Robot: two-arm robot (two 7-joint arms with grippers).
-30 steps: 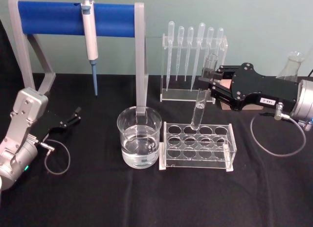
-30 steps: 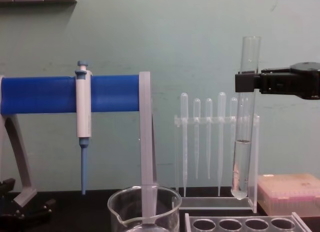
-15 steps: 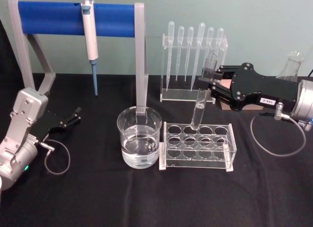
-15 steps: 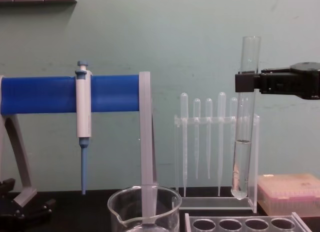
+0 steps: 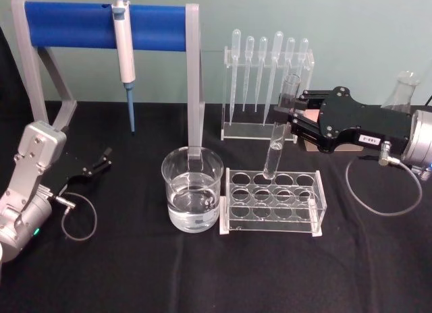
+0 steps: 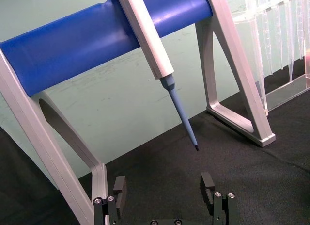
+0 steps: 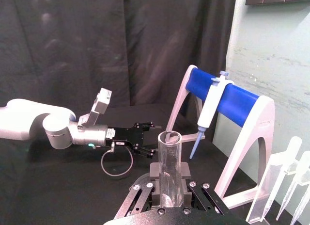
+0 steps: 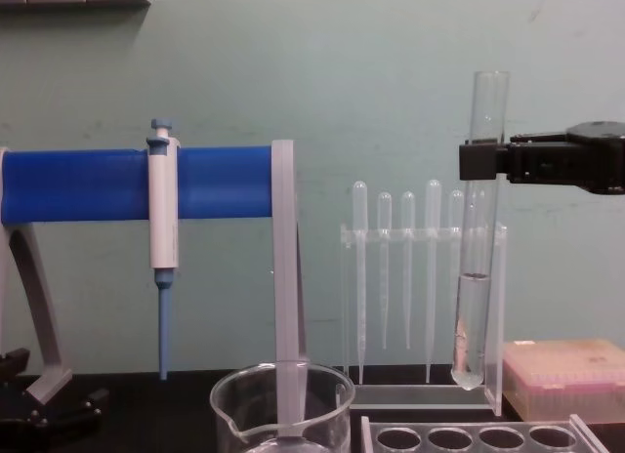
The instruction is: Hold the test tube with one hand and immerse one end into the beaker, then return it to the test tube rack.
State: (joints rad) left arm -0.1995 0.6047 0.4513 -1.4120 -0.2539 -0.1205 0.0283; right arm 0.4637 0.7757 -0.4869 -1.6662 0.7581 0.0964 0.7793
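Right tool (image 5: 287, 115) tight around upright test tube (image 5: 275, 151) above rack (image 5: 270, 226); left tool (image 5: 101, 162) agape over black worktop (image 5: 202, 272), pale-green wall (image 5: 364, 30) behind.

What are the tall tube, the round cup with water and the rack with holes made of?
The test tube, clamped in the right gripper, looks like glass: clear, smooth, glinting. The beaker looks like glass too: see-through, with a rolled rim. The rack is probably clear plastic: flat see-through sheets with whitish edges. The left gripper sits open, far left.
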